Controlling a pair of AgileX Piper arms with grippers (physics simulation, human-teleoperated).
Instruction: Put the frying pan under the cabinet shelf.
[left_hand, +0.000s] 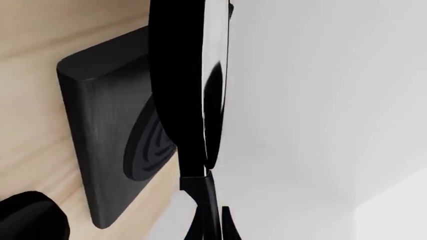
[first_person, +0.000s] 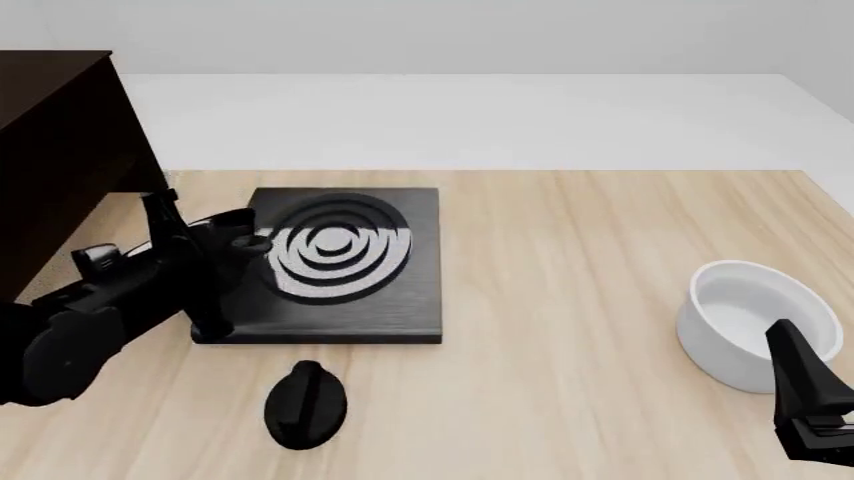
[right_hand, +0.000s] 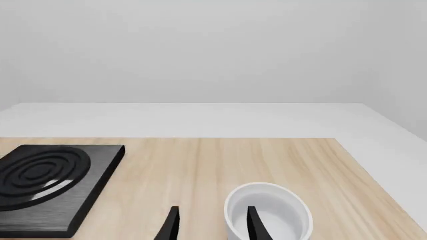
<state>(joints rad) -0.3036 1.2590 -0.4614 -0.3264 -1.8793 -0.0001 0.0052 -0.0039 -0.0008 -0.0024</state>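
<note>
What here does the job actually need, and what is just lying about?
Part of the job:
frying pan
cabinet shelf

Just lying about:
stove plate
white bowl
black knob

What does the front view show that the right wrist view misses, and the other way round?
Only the front view shows the dark cabinet shelf, the left arm holding the frying pan edge-on beside the stove plate, and the small black knob. Only the right wrist view shows the gap between the right pincer's fingers. Both show the stove plate, the white bowl and the wooden table.
</note>
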